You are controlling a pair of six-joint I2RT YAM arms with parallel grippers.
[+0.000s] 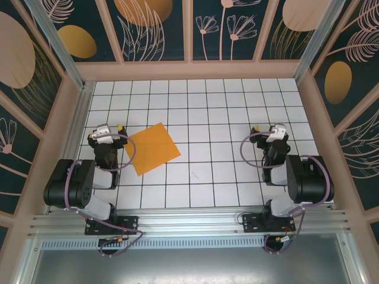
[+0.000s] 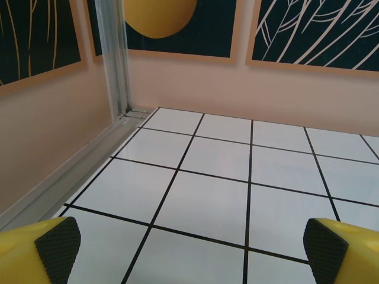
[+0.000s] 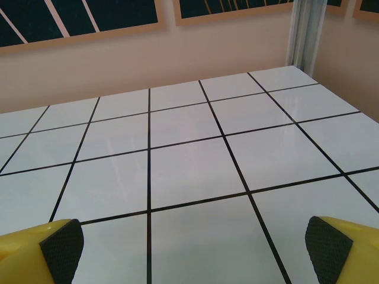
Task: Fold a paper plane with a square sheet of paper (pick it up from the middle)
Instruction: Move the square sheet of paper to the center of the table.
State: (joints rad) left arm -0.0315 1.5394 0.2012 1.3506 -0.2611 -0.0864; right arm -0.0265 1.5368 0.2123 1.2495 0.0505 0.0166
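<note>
Tiled desk (image 1: 213, 112) — from above, the square sheet of paper (image 1: 151, 149) lies flat by its left edge, skewed to the grid; wrist views give white tiles, left tool (image 1: 111, 128) and right tool (image 1: 267, 129) both wide.

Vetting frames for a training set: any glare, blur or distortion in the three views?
Top external: even light, sharp; bright-orange square sheet of paper reads cleanly on white grid-tiled table; side walls splay with perspective. Left wrist: soft sheen on tiles, left gripper fingertips cropped at bottom corners. Right wrist: pinkish wall reflection on tiles, right gripper likewise cropped.
</note>
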